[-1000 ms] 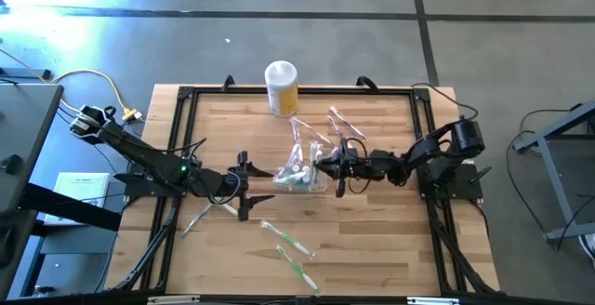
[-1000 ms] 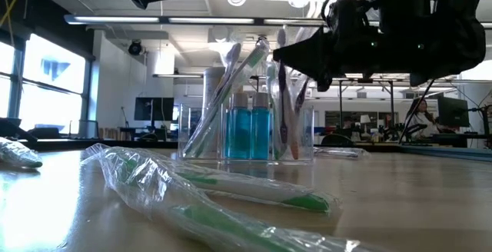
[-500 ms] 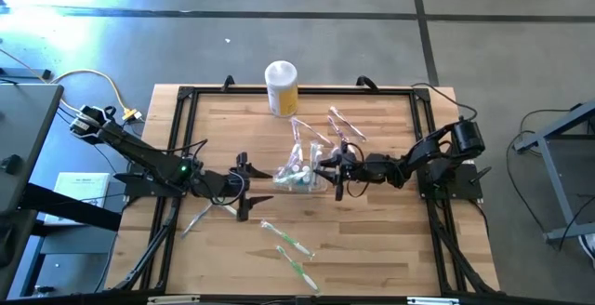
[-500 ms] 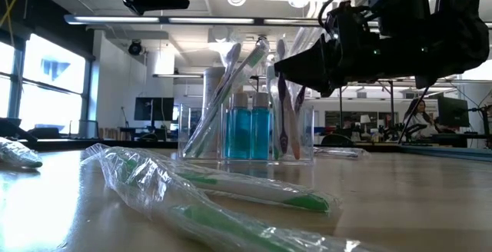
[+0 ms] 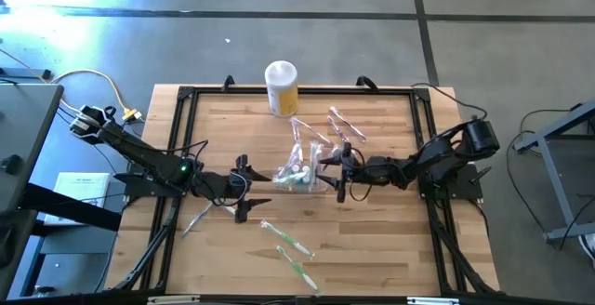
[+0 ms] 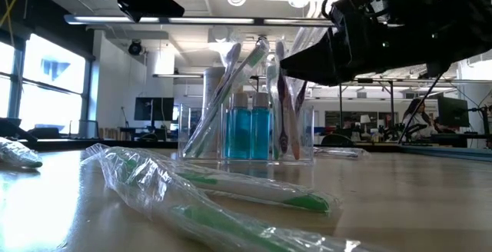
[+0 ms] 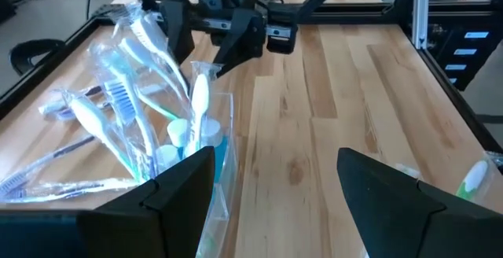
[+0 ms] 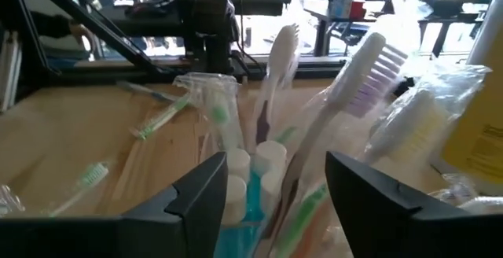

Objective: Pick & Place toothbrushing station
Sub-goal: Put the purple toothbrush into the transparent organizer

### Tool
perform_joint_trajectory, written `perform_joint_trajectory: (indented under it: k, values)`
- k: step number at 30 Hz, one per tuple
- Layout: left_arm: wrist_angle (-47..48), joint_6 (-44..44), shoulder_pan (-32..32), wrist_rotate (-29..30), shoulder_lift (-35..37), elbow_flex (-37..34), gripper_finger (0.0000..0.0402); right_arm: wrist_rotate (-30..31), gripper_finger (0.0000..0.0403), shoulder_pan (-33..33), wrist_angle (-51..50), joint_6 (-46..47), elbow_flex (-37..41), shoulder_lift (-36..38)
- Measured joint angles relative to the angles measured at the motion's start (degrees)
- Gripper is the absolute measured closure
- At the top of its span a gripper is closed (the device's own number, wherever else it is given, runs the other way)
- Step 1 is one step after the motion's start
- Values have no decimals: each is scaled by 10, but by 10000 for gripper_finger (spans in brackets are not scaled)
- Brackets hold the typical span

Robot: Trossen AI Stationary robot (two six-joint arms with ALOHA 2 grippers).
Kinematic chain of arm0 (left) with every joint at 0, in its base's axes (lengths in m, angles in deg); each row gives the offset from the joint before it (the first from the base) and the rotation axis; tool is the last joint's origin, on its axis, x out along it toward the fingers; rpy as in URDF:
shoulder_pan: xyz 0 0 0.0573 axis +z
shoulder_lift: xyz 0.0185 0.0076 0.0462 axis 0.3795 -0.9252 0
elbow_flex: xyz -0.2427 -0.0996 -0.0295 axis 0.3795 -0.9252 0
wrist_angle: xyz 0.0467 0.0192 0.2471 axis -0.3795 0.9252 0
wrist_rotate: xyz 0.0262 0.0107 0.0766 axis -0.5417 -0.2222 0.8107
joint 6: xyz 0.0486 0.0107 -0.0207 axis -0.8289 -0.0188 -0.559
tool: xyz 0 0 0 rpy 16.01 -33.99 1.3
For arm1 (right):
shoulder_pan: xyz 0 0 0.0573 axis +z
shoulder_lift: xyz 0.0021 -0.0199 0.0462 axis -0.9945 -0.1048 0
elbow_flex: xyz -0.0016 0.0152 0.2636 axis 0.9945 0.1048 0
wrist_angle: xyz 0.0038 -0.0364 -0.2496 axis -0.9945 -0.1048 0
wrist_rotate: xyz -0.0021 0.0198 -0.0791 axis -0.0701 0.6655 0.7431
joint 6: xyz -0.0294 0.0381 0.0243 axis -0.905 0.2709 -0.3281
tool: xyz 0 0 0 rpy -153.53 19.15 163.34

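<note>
Station: the toothbrushing station (image 5: 299,177) stands upright at the table's middle, between the two grippers, touching neither.
Contents: wrapped toothbrushes lean out of its compartments; blue bottles sit at the centre in the low view.
Right gripper: right gripper (image 5: 339,167) at the station's 3 o'clock, fingers spread, holding nothing.
Left gripper: left gripper (image 5: 244,187) waits at its 9 o'clock, fingers spread wide, empty.
Progress: the station looks set down; wrapped brushes (image 5: 288,241) lie loose toward 6 o'clock, another pair (image 5: 342,125) toward 1 o'clock.
Long axis: roughly 9-to-3 across the table, brushes fanning toward 12 o'clock.
</note>
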Motion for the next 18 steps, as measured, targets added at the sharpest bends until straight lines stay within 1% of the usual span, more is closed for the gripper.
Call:
perform_joint_trajectory:
  k: [7,9,14,16,18]
  values:
    - [0,0,0,0,0,0,139,41,197,25,-93,-17,0,72]
    - [0,0,0,0,0,0,139,48,197,33,-105,-24,0,90]
    - [0,0,0,0,0,0,139,53,198,55,-173,-26,0,146]
    - [0,0,0,0,0,0,139,61,198,63,-217,-19,0,172]
    - [3,0,0,0,0,0,139,80,198,67,-256,9,0,192]
